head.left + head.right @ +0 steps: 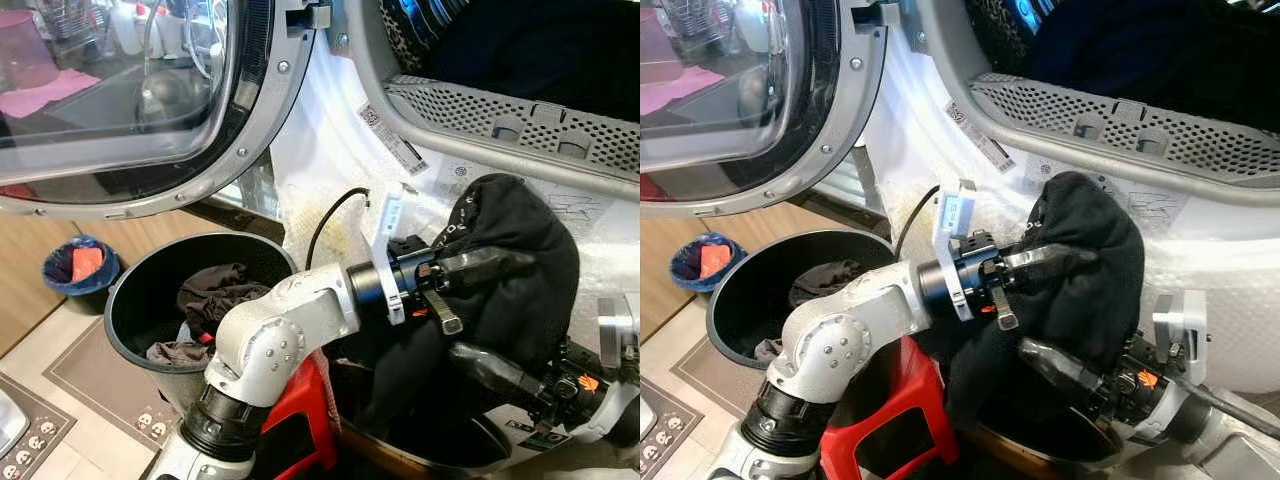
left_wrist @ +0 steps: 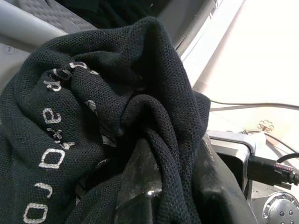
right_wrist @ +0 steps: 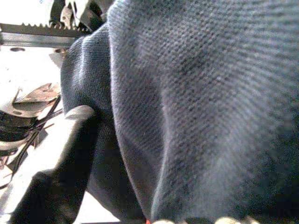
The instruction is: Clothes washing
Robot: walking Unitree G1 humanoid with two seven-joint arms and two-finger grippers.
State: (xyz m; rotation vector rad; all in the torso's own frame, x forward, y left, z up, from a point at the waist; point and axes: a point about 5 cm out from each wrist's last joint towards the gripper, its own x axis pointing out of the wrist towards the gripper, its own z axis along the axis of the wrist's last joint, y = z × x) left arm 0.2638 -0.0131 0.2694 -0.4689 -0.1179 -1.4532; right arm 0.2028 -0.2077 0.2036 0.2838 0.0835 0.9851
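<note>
The black garment (image 1: 510, 270) hangs in the air in front of the washing machine, just below the rim of the open drum (image 1: 520, 120), and it is held up from two sides. It is a knitted cloth with white letters printed on it, bunched into a soft lump. I judge it light and limp: it will fold and sag wherever it is not supported, and loose ends can hang down and catch on the rim. It is not slippery or fragile, so a firm pinch on a thick fold near the top of the lump should carry it best.

The left gripper (image 1: 470, 290) has its black fingers (image 2: 140, 186) pressed into the folds of the cloth, closed on it from the left side. The right gripper (image 1: 500, 370) takes the lower part of the same cloth, one finger (image 3: 56, 163) lying against the fabric, so it is also holding it.

Inside the drum other dark clothes already lie. The round glass door (image 1: 130, 100) stands open on the left. Below it a black bucket (image 1: 135, 300) holds more laundry (image 1: 215, 290), and a red stool (image 1: 890, 410) stands near it. A small blue bin (image 1: 80, 265) stands further away on the floor.
</note>
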